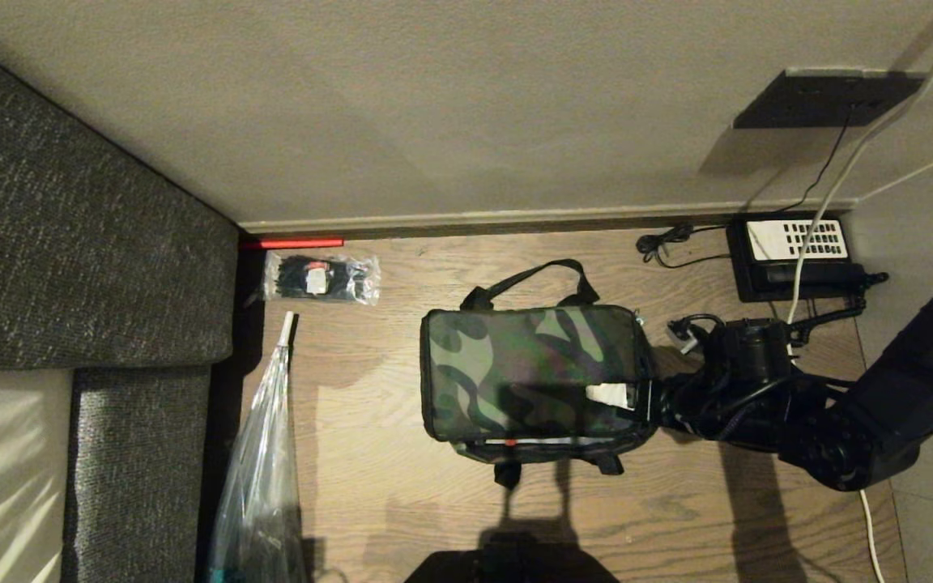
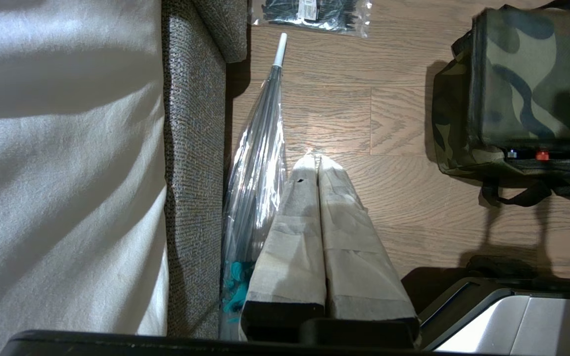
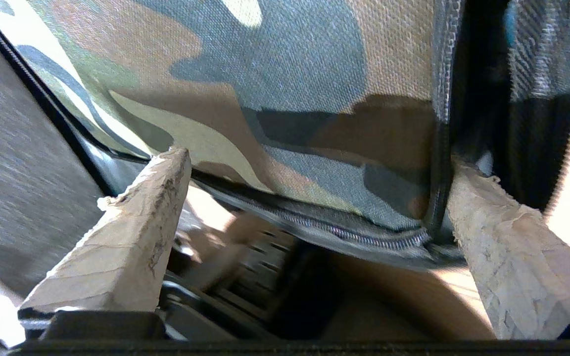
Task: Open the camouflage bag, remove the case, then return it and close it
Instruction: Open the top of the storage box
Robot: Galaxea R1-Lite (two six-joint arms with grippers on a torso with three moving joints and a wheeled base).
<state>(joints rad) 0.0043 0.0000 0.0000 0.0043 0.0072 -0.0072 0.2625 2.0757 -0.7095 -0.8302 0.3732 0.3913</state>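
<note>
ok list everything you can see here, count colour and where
camouflage bag: 1, green, tan and black, middle of the wood surface
packet of ties: 1, clear with black ties, far left by the wall
umbrella: 1, clear with white tip, lying along the sofa
sofa: 1, dark grey, left side
telephone: 1, black with white keypad, far right corner
wall socket: 1, dark, on the wall at right
right tool: 1, open at the bag's right end
left tool: 1, shut, hanging near the umbrella
</note>
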